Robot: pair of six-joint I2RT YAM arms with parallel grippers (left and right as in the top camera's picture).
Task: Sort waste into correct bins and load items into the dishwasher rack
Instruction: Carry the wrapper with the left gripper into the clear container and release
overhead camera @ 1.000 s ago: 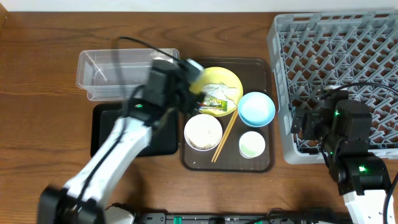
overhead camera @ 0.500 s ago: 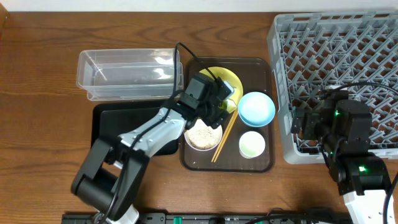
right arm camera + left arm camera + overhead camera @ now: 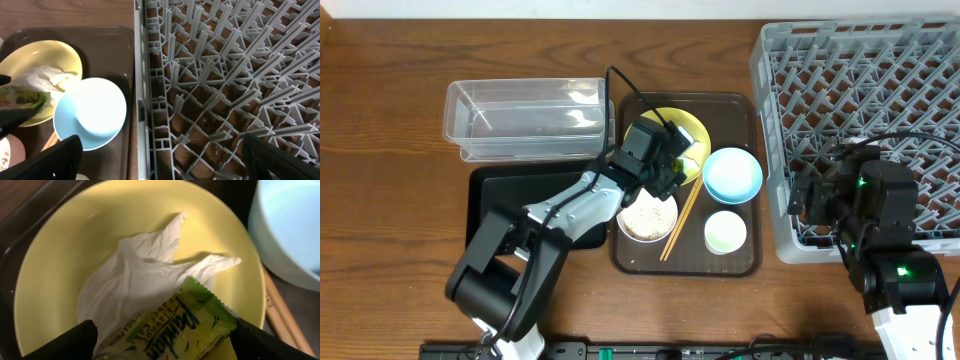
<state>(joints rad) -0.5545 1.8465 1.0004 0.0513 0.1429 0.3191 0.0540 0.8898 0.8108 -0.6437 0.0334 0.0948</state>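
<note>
My left gripper (image 3: 670, 165) is open and low over the round yellow plate (image 3: 692, 127). In the left wrist view its two fingers (image 3: 161, 346) straddle the green-and-white snack wrapper (image 3: 176, 326), which lies on the plate (image 3: 70, 255) on top of crumpled white paper (image 3: 145, 272). The light blue bowl (image 3: 732, 174) sits right of the plate. A white bowl (image 3: 645, 215) holds rice-like grains. The pale cup (image 3: 725, 233) stands by it. My right gripper (image 3: 828, 200) is open and empty over the left edge of the grey rack (image 3: 880, 70).
All dishes sit on a dark brown serving tray (image 3: 745, 263), with wooden chopsticks (image 3: 682, 215) between the bowls. The clear tub (image 3: 525, 118) and the black tray (image 3: 505, 195) lie left of it. The right wrist view shows the rack's pegs (image 3: 225, 75) and blue bowl (image 3: 90, 112).
My left arm has swung right and down from the tub's edge onto the yellow plate, then almost stopped. The right arm has not moved.
</note>
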